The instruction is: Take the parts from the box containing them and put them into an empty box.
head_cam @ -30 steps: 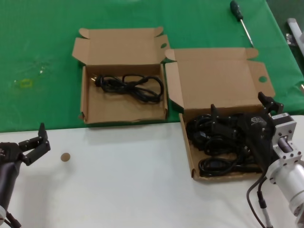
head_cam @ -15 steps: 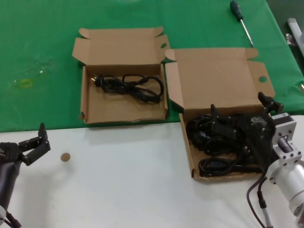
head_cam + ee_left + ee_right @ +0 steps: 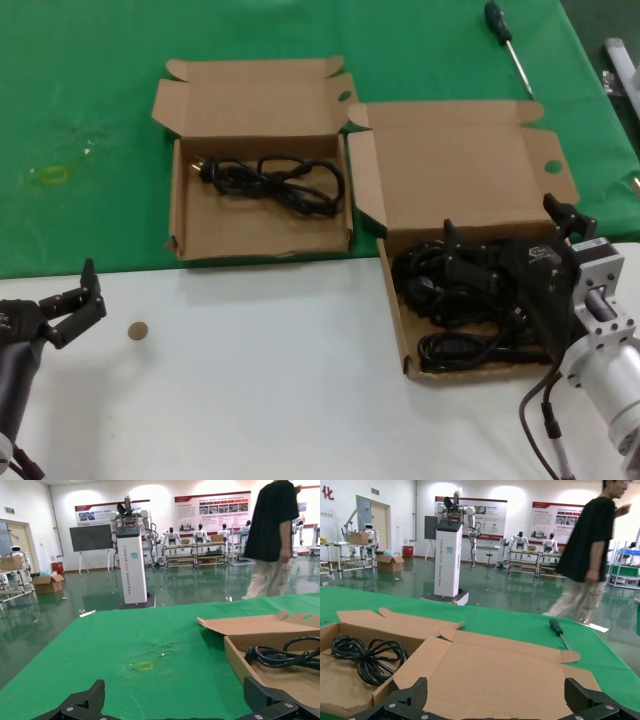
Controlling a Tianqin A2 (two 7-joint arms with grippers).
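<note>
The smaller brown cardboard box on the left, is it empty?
No. The smaller brown cardboard box already holds one black coiled power cord lying on its floor.

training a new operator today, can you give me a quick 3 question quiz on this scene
1. True or false: the smaller box already holds one power cord.
2. Which gripper is held open above the larger box and its cords? A) left B) right
3. What tool lies on the green cloth beyond the boxes?

Key: 1 true. 2 B, the right gripper; the left gripper waits open over the white table. 3 a screwdriver.
</note>
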